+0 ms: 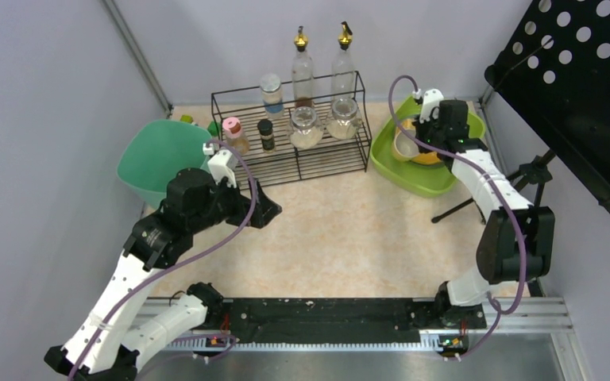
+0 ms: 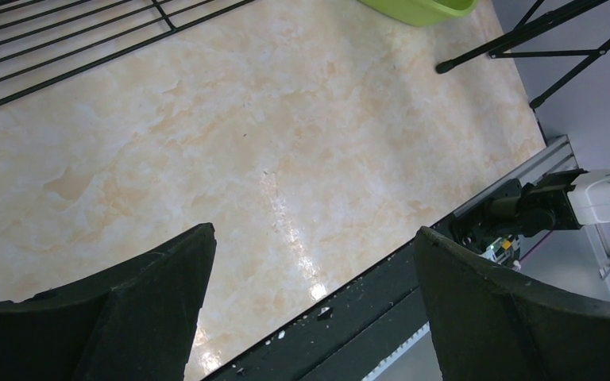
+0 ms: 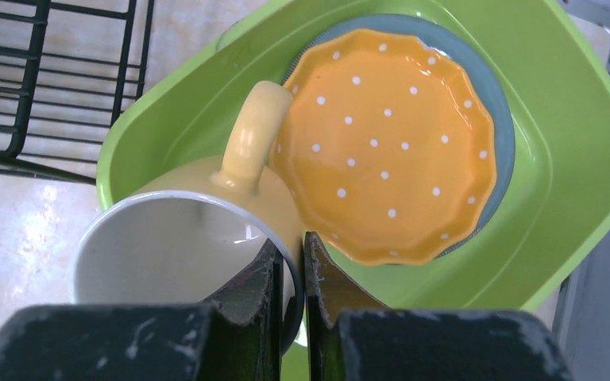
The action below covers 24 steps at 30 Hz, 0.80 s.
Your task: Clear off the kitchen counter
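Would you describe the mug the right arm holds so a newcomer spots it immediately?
Right of the black wire rack sits the lime-green tub. There, the right end effector grips a pale yellow mug, white inside; its neighbour is a flat orange polka-dot plate.

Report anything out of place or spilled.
White crumbs dot the black rail at the near edge of the counter. The yellow mug in the right gripper crowds the orange plate in the green tub.

I see the kitchen counter [image 1: 341, 238], a beige marbled top, carrying a black wire rack [image 1: 318, 163] at its back centre, a lime-green tub [image 1: 421, 181] just right of that rack, a teal-green bin [image 1: 155, 159] at the back left, and a black stand foot [image 1: 453, 213] near the right edge.
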Each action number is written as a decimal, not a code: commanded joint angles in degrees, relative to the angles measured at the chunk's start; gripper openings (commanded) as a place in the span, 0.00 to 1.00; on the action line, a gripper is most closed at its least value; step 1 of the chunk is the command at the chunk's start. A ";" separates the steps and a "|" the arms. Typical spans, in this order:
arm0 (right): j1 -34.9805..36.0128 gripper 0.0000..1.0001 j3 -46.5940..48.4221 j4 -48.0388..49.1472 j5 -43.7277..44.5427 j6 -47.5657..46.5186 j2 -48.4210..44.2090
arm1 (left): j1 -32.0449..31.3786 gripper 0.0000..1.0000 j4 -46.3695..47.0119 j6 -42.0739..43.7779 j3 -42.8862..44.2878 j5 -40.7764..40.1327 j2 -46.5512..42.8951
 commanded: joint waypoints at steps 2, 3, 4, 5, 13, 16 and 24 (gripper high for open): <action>-3.70 0.00 7.09 3.47 -14.52 -9.71 1.88 | 0.11 0.99 3.77 1.22 -1.17 2.01 -0.33; -4.32 0.00 8.29 2.53 -15.65 -10.37 3.04 | 0.16 0.99 3.89 1.29 -1.28 2.23 -0.24; -4.79 0.00 9.71 1.21 -17.29 -11.44 4.19 | 0.12 0.99 4.05 1.32 -1.41 2.40 -0.12; -4.95 0.00 11.09 -0.53 -19.34 -12.80 5.60 | 0.16 0.99 4.14 1.40 -1.57 2.63 -0.08; -7.33 0.00 18.45 -9.31 -27.43 -21.08 14.98 | 0.17 0.99 4.25 2.19 -2.01 3.37 0.23; -7.35 0.00 19.66 -11.70 -28.03 -23.56 17.49 | 0.12 0.99 4.06 2.44 -1.82 3.43 0.41; -7.40 0.00 18.32 -14.30 -32.59 -28.84 17.78 | 0.15 0.99 3.64 2.80 -2.32 2.91 0.72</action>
